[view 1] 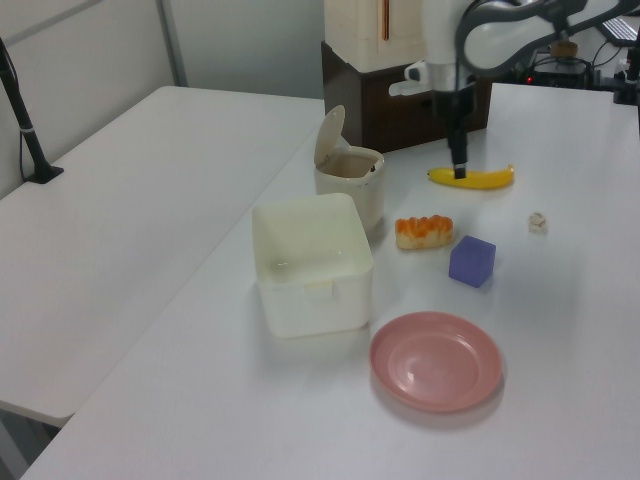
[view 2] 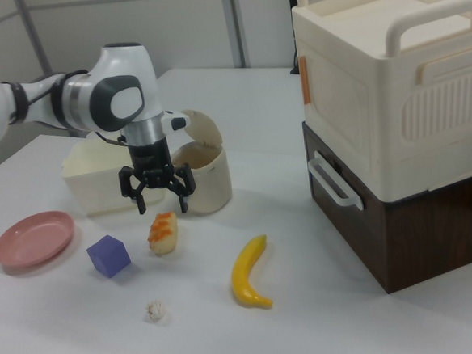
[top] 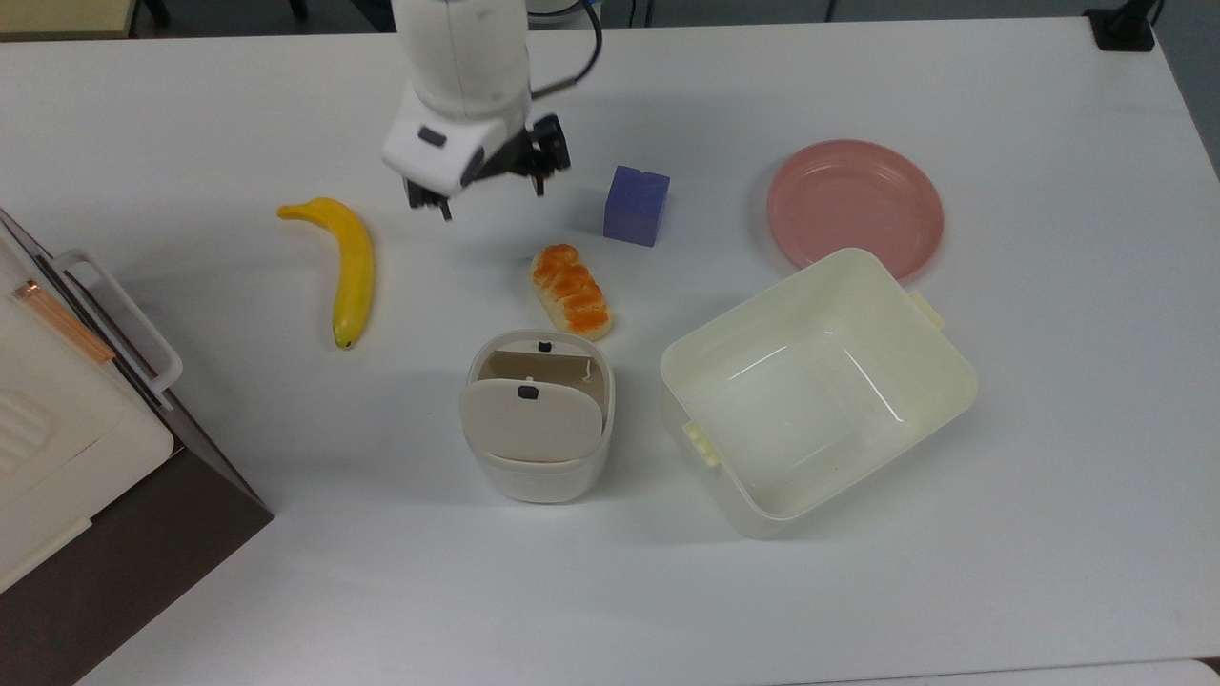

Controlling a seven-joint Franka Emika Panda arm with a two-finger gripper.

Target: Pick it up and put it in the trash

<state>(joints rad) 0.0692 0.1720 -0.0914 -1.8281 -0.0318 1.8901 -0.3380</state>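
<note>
Surface: white table [top: 953,591], office room behind.
Paper wad [view 2: 155,311]: crumpled, no clear long axis; lies on the table near the purple cube [view 2: 109,255], apart from the bread roll [view 2: 163,231].
Bin [top: 538,429]: flap lid tilted up, beside the cream tub [top: 939,400].
Gripper [view 2: 157,202]: fingers spread apart, holding nothing, above the table near the bread roll.

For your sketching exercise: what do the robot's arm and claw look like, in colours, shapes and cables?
The arm is glossy white with rounded segments and dark grey joint bands. A black cable loops beside the wrist. The claw is black, with two short fingers under a white boxy block.
</note>
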